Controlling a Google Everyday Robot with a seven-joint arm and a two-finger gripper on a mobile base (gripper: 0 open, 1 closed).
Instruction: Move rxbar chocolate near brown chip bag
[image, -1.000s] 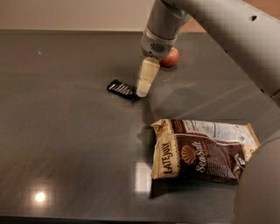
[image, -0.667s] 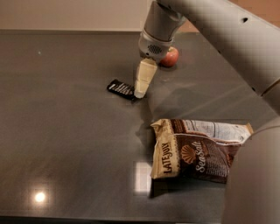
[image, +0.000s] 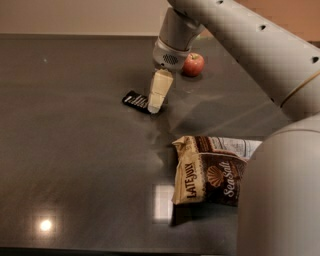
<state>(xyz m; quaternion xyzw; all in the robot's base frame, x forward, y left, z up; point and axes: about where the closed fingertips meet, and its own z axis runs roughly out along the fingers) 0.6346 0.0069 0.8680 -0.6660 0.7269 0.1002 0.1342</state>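
Observation:
The rxbar chocolate (image: 135, 100) is a small flat black bar with white lettering, lying on the dark table top (image: 75, 150) left of centre. My gripper (image: 154, 106) points down at the bar's right end and hides that end; I cannot tell whether it touches the bar. The brown chip bag (image: 210, 172) lies flat nearer the front, to the right of and below the bar, with "LATE JULY" and "Sea Salt" lettering. My arm (image: 280, 190) covers the bag's right part.
A red apple (image: 193, 64) sits behind the gripper, toward the back of the table. My arm's upper link (image: 250, 45) spans the upper right. Light glare spots show on the table at the front left.
My gripper has shifted a little left, down toward the bar's right end. The bar and bag have stayed put. My arm now covers more of the bag's right side.

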